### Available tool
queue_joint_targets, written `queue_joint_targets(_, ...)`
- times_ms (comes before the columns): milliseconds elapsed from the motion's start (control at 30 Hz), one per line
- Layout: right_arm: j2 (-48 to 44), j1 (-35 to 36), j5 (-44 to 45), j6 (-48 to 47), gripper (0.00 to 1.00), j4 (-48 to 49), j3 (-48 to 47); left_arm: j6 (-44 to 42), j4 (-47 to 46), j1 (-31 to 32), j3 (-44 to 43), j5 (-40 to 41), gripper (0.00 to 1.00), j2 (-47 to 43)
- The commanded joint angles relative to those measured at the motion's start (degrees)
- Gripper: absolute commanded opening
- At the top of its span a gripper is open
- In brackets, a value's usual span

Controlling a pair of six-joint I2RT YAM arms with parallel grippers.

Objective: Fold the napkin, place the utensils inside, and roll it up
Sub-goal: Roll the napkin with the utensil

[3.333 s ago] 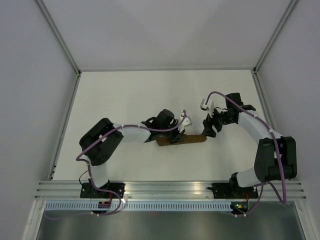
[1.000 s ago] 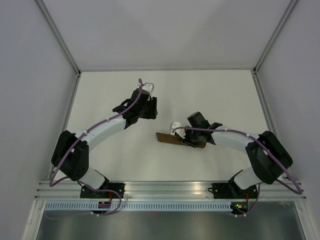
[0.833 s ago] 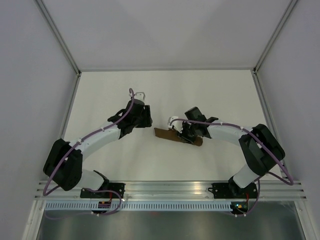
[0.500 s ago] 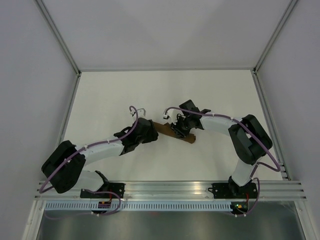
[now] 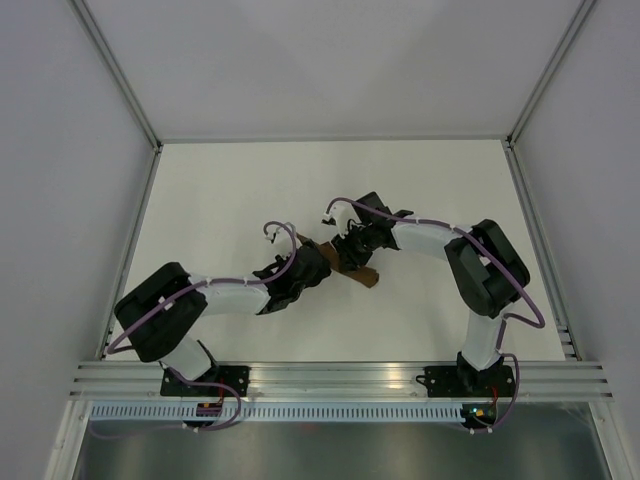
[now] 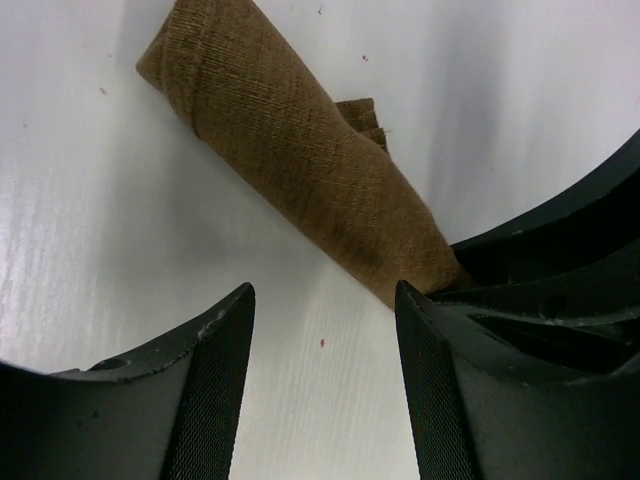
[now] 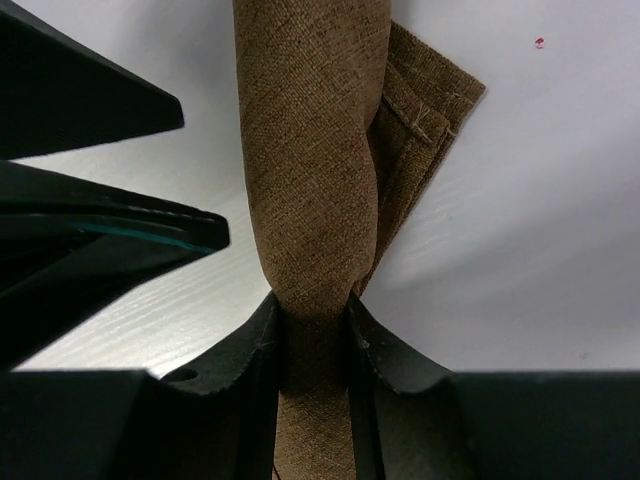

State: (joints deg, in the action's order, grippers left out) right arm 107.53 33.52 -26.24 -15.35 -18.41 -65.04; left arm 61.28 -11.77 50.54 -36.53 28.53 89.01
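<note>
Your right claw (image 7: 312, 335) is clamped on the rolled napkin (image 7: 310, 150).
The roll lies at the middle of the desk (image 5: 230, 190); your left claw (image 6: 325, 320) hovers just beside it, jaws apart.

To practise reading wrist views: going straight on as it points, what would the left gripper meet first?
Probably the rolled napkin, lying slantwise ahead of the open left gripper; depth is unclear.

Seen from above, the napkin (image 5: 366, 278) is mostly covered by your left hand (image 5: 305, 265) and right hand (image 5: 352, 245). In the left wrist view its lower end disappears behind the right hand's black body. In the right wrist view it runs off the top edge. You cannot tell what is wrapped inside it.
</note>
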Motion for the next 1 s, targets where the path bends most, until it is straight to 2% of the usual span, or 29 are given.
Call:
queue_joint_targets(0, 4.53, 0.41, 0.22, 4.28, 0.15, -4.09, 1.05, 6.3, -6.16, 0.43, -1.43, 3.99, 0.63, 2.21)
queue_joint_targets(200, 4.97, 0.41, -1.27, 6.56, 0.15, -3.39, 0.79, 9.21, -6.16, 0.61, -2.75, 5.13, 0.63, 5.55)
queue_joint_targets(400, 5.59, 0.41, -3.55, 9.2, 0.15, -3.29, -0.35, 12.99, -0.73, 0.61, -3.89, 7.76, 0.62, 6.35)
queue_joint_targets(533, 6.12, 0.41, -4.35, 9.99, 0.15, -2.94, -0.71, 13.43, 1.83, 0.61, -5.3, 8.82, 0.61, 7.23)
queue_joint_targets(967, 6.56, 0.14, -7.24, 10.78, 0.15, -3.38, -1.23, 13.96, 1.4, -0.44, -7.41, 8.91, 0.58, 11.18)
